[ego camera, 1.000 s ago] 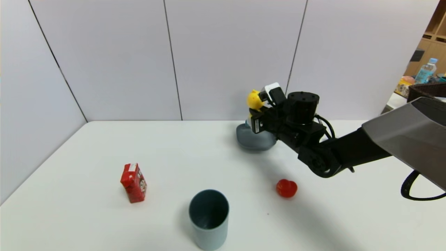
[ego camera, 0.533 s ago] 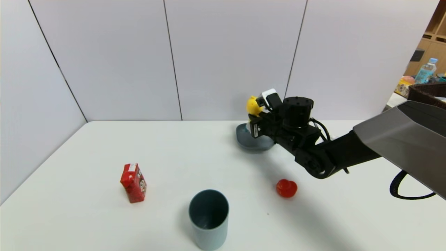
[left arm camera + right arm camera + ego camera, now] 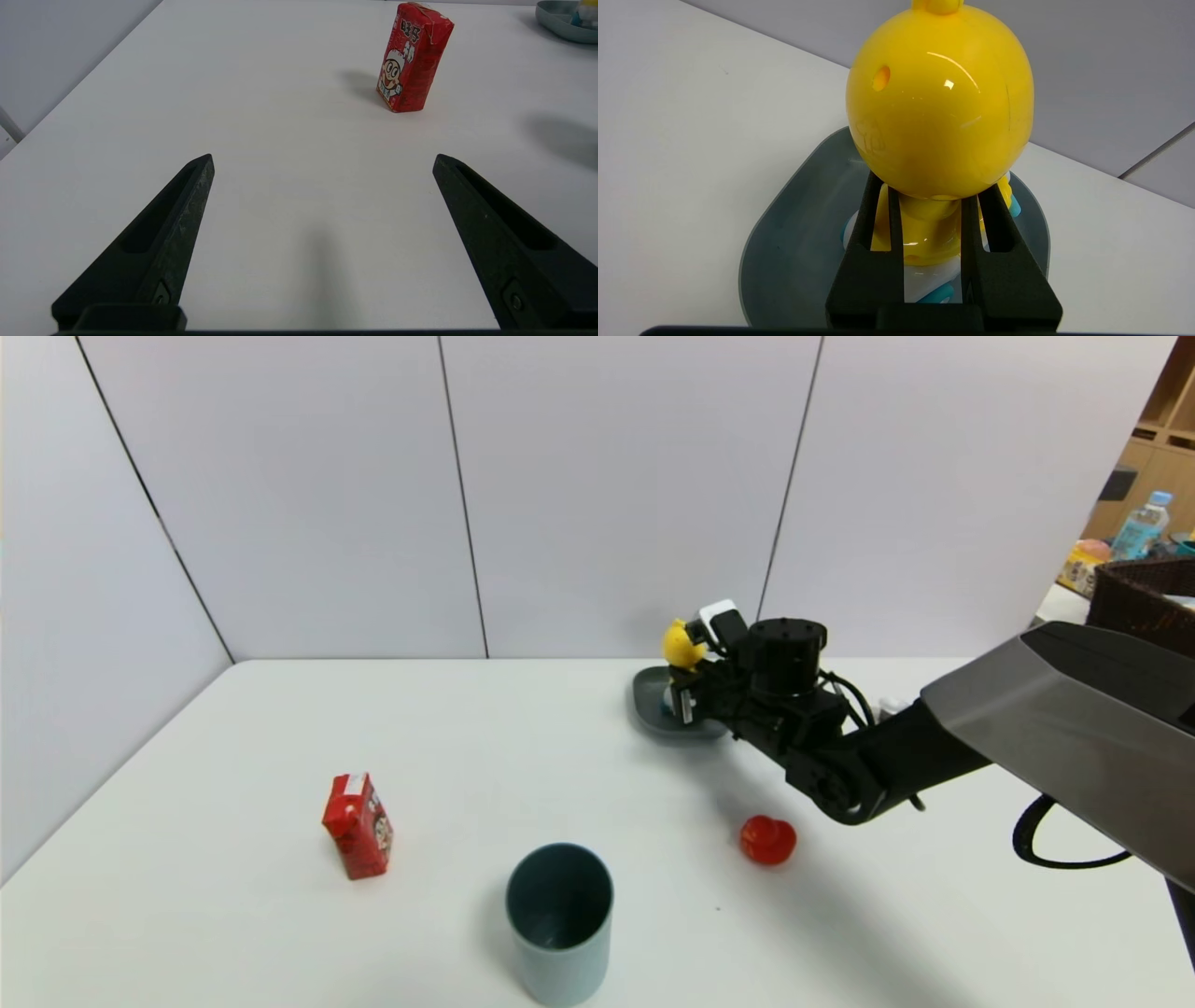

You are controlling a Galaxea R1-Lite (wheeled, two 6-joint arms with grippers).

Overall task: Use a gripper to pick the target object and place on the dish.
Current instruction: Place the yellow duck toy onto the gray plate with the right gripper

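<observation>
Right gripper clenched toy figure over far dish; early release risked toppling. Left gripper idled near left, fingers spread.

Yellow toy upright in claw, grey dish beneath

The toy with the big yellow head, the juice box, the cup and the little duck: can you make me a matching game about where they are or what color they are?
Things
1. Yellow-headed toy
2. Carton
3. Tall cup
4. Small duck

Places, colors and states
A. Grey-blue, with its open top showing
B. Gripped by the right hand, over the dish
C. Small, red and nearest the right arm's shadow
D. Red, with a cartoon face on its side

Right pairs: 1-B, 2-D, 3-A, 4-C
</observation>
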